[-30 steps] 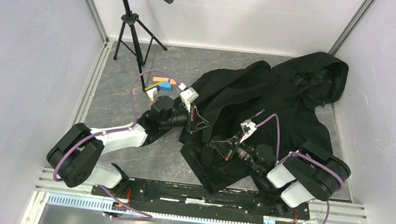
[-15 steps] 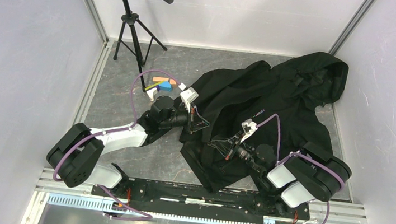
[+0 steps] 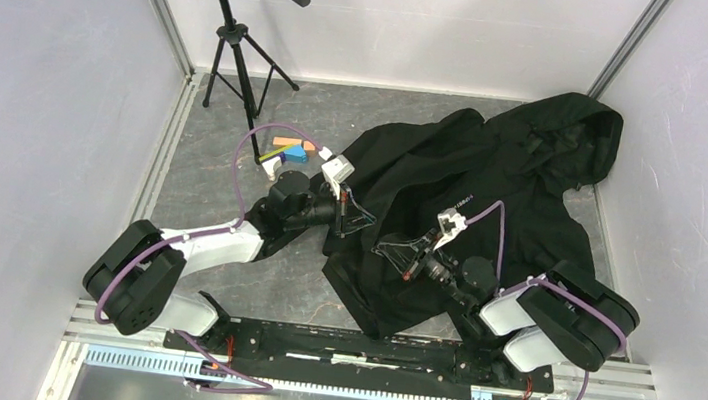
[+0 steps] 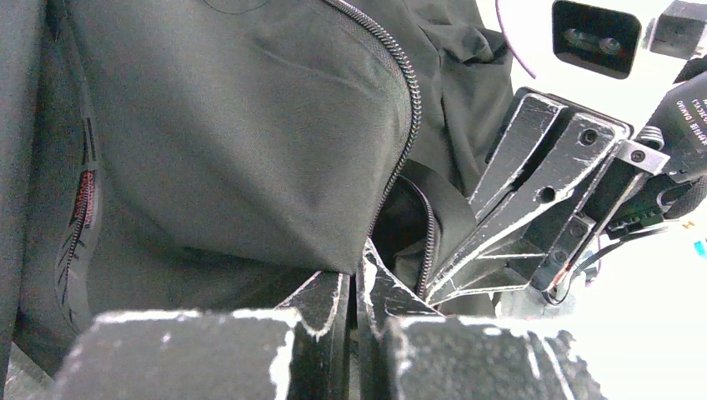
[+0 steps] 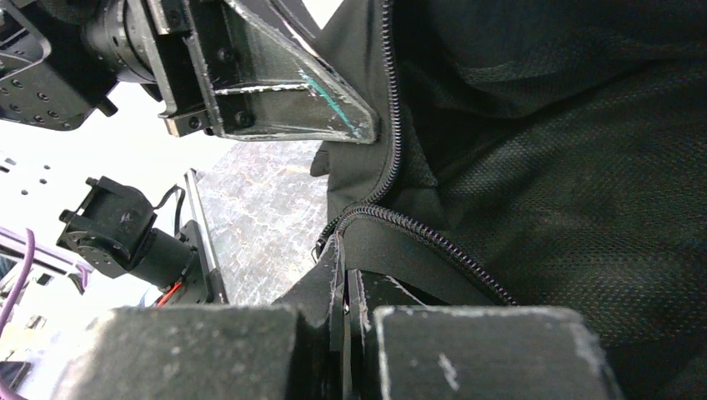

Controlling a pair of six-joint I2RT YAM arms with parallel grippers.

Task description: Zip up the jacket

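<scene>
Change: the right gripper (image 3: 395,249) is now sitting slightly farther from the near edge than a second ago, and its arm's bulky base joint is swinging out toward the right edge. The left gripper (image 3: 360,220) is holding its place.
Jacket: the jacket (image 3: 494,176) is lying spread from the far right corner, hood there, down toward the middle of the near edge.
Zip: the zipper teeth (image 4: 408,125) are running along two front edges that are still standing apart, with mesh lining showing between them in the right wrist view.
Left fingers: pressing together on a fold of the jacket's front edge.
Right fingers: closing on the opposite zipper edge, just beside the left gripper.
Edges: the jacket is reaching the right edge of the table (image 3: 219,205). The hem is reaching the near edge.
Open room: bare grey surface is stretching along the left edge and the near left corner.
Writing: the small white lettering (image 3: 464,200) on the chest and the red label (image 4: 83,187) inside are too small to read.
Beyond: the coloured blocks (image 3: 287,149) are lying left of the jacket, and the tripod stand (image 3: 232,40) is standing at the far left corner.
</scene>
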